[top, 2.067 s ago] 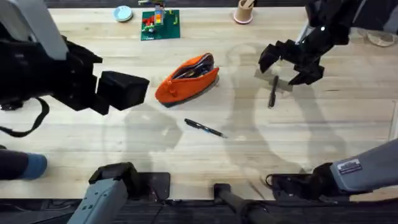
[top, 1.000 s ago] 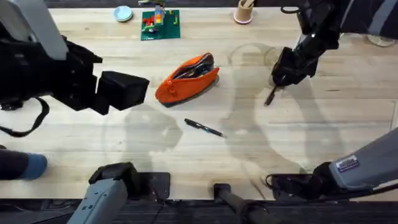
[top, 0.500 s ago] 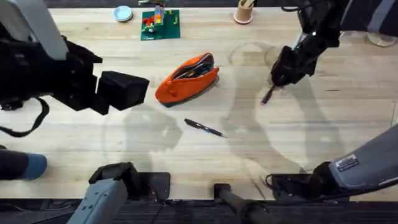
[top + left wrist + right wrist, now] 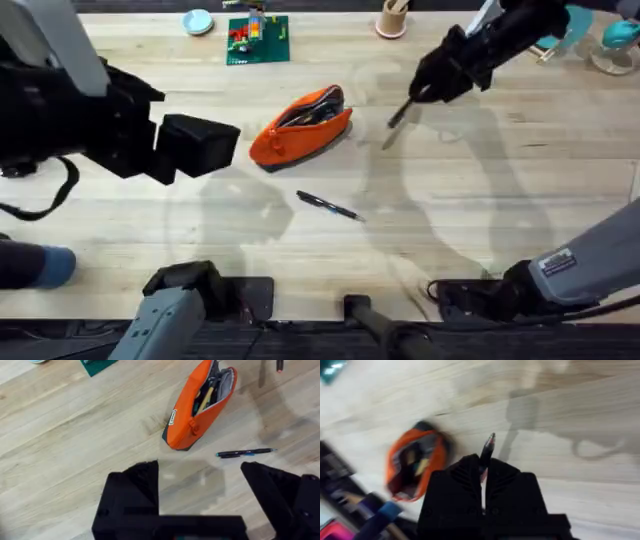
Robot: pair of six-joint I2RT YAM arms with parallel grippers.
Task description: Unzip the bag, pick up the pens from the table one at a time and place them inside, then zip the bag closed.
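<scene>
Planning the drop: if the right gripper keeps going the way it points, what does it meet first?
Probably the open orange fabric pouch: the right gripper, shut on a slim dark pen, points toward it over bare wooden table. Depth is unclear.

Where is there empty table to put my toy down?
Bare table lies right of the loose pen, and left of it before the left end effector. It's crowded by the bag, where the right end effector carries a pen.

Overhead looking down and forward, both wrist views nearer, all sharing the bag (image 4: 300, 126)
</scene>
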